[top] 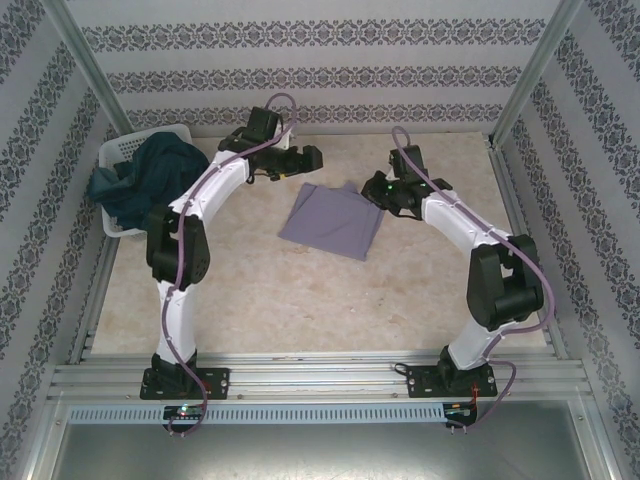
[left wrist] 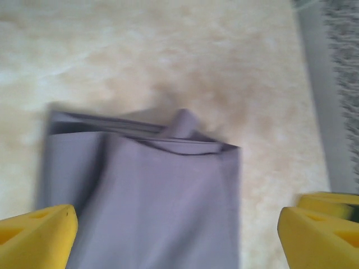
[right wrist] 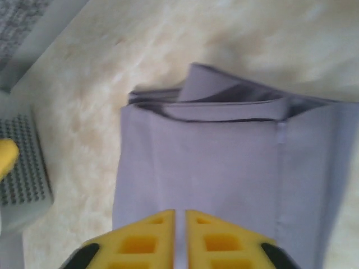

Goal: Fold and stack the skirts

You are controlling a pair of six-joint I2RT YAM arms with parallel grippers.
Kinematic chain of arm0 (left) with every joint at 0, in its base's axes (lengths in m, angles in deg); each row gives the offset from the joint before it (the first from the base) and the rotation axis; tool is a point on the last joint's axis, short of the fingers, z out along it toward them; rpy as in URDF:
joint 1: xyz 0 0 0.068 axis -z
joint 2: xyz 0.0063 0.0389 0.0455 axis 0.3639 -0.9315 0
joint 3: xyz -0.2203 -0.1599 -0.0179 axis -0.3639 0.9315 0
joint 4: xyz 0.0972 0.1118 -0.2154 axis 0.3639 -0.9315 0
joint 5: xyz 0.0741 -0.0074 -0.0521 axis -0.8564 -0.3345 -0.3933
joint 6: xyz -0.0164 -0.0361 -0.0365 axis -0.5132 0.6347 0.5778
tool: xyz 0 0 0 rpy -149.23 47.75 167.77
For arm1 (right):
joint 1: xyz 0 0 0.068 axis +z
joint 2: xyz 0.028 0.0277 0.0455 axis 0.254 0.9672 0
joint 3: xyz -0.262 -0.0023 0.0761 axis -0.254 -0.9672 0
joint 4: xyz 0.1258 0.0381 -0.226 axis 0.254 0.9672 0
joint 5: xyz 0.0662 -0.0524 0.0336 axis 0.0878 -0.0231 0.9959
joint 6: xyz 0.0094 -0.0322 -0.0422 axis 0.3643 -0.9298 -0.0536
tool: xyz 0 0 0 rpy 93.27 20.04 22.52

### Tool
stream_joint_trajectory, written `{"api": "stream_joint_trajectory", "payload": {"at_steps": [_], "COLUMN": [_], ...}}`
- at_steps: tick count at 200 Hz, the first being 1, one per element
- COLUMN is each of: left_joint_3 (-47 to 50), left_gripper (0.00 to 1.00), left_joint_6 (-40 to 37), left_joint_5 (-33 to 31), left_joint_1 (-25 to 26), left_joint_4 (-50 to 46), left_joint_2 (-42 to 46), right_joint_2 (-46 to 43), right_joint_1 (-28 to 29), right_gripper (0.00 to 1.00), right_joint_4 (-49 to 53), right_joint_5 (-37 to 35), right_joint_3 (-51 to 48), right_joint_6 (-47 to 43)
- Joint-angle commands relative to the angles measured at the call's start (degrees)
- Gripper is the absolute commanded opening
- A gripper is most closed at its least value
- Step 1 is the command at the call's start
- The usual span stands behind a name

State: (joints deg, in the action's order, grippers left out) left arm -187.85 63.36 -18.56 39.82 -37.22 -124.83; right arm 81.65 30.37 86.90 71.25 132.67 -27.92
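The left gripper (left wrist: 179, 246) is hanging with its yellow fingers (left wrist: 36, 235) spread wide, one at each lower corner of the left wrist view. They are gripping nothing. The light grey-lavender skirt (left wrist: 157, 196) is lying flat on the table (left wrist: 168, 56) below the gap between them. Its folded layers are showing along the far edge, where a small flap is sticking up.

The right gripper (right wrist: 180, 238) is holding its yellow fingers (right wrist: 140, 241) pressed almost together, leaving only a thin slit. It is sitting right over the near part of the same skirt (right wrist: 224, 168). No cloth is being pinched in that slit.

From the top camera, the grey-lavender skirt (top: 333, 222) is lying folded near the middle of the table (top: 300, 300), somewhat toward the far edge. The left gripper (top: 305, 157) is hovering just beyond the skirt's far left corner. The right gripper (top: 378, 188) is sitting at its far right corner.

The dark teal-blue skirt (top: 160, 175) is lying bunched in the white mesh basket (top: 115, 150) at the table's far left corner, spilling over the rim.
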Motion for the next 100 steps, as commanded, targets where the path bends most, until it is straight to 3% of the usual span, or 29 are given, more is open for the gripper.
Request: {"api": "stream_joint_trajectory", "payload": {"at_steps": [1, 35, 66, 94, 100], "left_joint_3": [3.7, 3.3, 5.3, 9.3, 10.4], "left_gripper": [0.83, 0.69, 0.62, 0.62, 0.63], "left_joint_6": [7.8, 13.6, 13.4, 13.2, 13.0], "left_joint_5": [6.5, 11.2, 3.6, 4.0, 3.6], "left_joint_1": [2.3, 3.1, 2.0, 1.3, 1.3], "left_joint_4": [8.7, 14.2, 10.9, 12.0, 12.5], "left_joint_2": [-3.3, -10.1, -15.8, -17.0, -16.4], "right_joint_2": [5.1, 11.0, 14.0, 16.0, 15.6], "right_joint_1": [0.3, 1.1, 1.1, 0.0, -0.4], "right_gripper": [0.00, 0.00, 0.00, 0.00, 0.07], "right_joint_4": [-5.3, -9.5, -8.7, -7.8, -7.1], "right_joint_5": [4.5, 7.6, 4.0, 3.4, 3.6], "right_joint_3": [-2.0, -2.4, -5.3, -5.8, -5.5], "right_joint_6": [6.8, 10.0, 8.8, 3.9, 2.6]}}
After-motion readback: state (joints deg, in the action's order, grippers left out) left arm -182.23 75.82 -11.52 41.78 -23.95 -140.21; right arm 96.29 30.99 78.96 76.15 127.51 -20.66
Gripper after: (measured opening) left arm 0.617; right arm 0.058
